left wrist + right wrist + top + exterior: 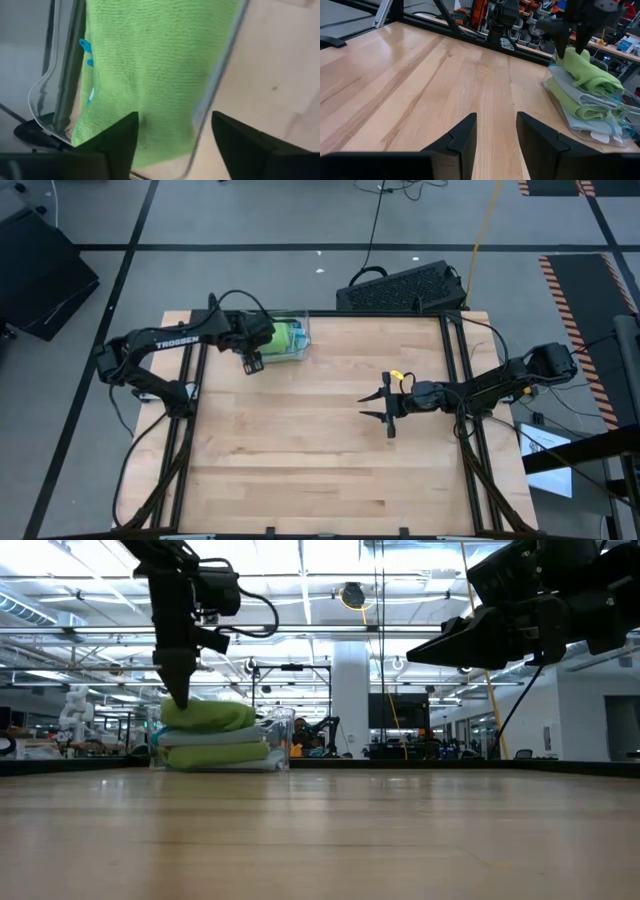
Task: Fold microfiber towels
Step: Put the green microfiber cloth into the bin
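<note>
Bare tabletop is lying nearest us in the low view. Our left gripper is hanging with its fingers spread wide, holding nothing, right over the top lime green towel of the folded stack in the clear plastic tray at the table's far left. We are judging that a finger touching the pile could snag the nap as it lifts, dragging the top fold open or tipping the stack. Our right gripper is waiting half-open and empty over mid-table, well apart from the towels.
</note>
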